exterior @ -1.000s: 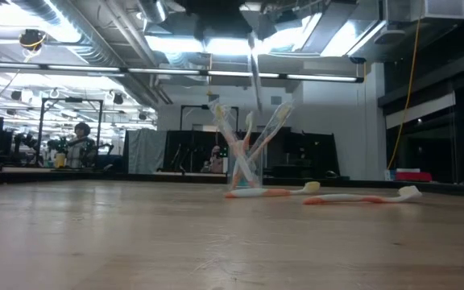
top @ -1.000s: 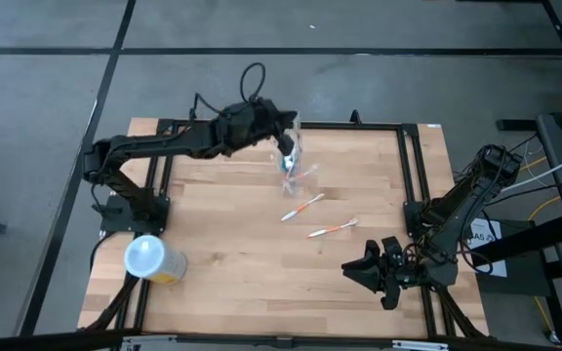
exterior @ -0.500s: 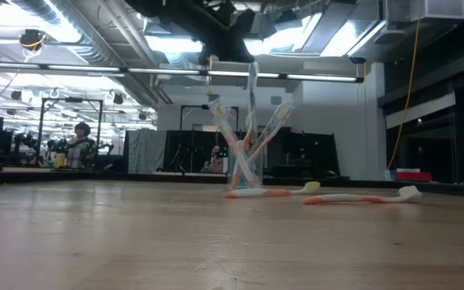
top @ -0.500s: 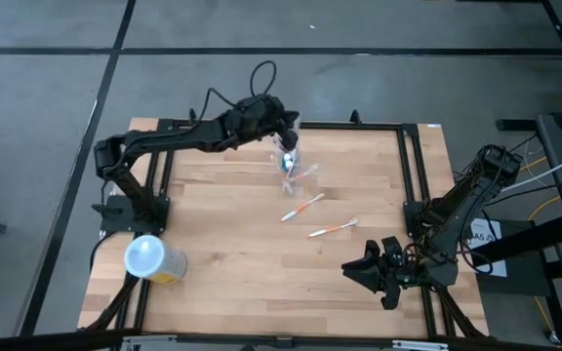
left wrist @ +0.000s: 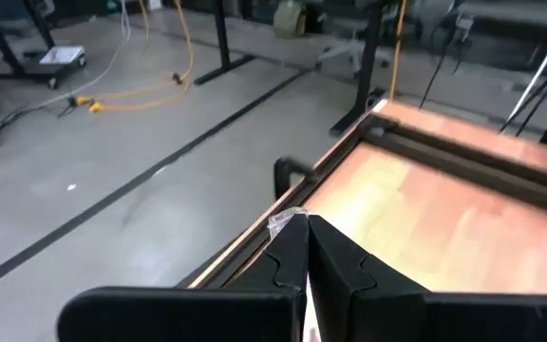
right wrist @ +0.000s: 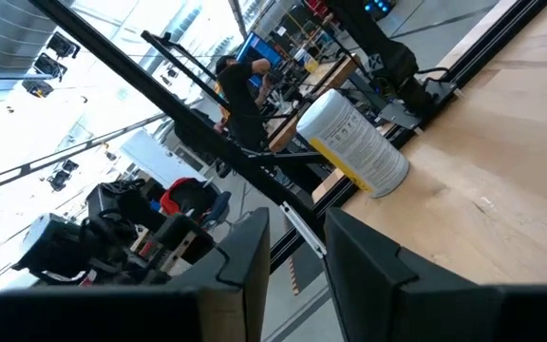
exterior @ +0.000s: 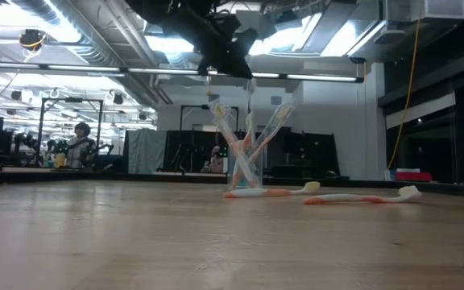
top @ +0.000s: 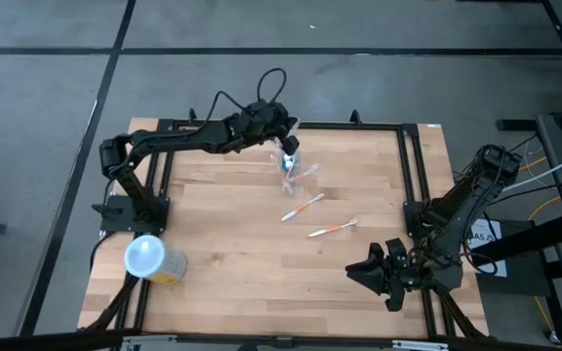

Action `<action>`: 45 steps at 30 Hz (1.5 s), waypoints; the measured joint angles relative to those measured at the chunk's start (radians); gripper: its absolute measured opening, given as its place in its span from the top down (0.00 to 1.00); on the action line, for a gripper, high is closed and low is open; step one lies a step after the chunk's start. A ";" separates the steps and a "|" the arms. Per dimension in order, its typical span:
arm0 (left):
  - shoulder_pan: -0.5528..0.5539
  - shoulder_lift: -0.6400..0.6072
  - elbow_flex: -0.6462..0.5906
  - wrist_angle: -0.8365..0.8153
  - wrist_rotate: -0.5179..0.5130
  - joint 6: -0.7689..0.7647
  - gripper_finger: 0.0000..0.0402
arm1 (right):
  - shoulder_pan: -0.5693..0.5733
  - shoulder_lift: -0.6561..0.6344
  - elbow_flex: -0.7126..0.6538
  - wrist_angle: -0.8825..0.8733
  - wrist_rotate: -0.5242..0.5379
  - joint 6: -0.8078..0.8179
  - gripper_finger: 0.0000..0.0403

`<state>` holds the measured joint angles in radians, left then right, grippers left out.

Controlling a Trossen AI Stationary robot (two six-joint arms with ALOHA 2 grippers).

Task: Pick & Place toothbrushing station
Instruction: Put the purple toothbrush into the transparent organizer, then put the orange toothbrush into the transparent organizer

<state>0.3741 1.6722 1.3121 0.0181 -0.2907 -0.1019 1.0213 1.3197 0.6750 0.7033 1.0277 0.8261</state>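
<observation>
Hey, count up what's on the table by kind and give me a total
Toothbrushes lying flat: 2
Clear cups holding brushes: 1
White tubs: 1
Total: 4, without the brushes inside the cup, which overlap too much to count.

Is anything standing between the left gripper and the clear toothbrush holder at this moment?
Nothing visible does. The left gripper, shut, hangs just above the clear holder at the table's far edge. The two loose toothbrushes lie nearer the middle, off that path. The right gripper waits at the near right.
</observation>
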 joint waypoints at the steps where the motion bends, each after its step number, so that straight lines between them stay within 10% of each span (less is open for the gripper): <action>1: 0.003 0.000 0.000 -0.015 0.000 0.001 1.00 | 0.004 0.000 0.000 0.000 0.008 0.000 0.73; 22: 0.032 0.006 -0.111 -0.051 0.057 -0.079 0.98 | 0.018 0.000 0.000 0.000 0.038 0.003 0.73; 45: 0.014 -0.159 -0.085 -0.094 -0.041 0.014 0.65 | 0.019 0.000 0.000 -0.001 0.030 -0.026 0.73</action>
<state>0.3885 1.5132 1.2266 -0.0757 -0.3313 -0.0881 1.0399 1.3201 0.6746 0.7025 1.0580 0.7998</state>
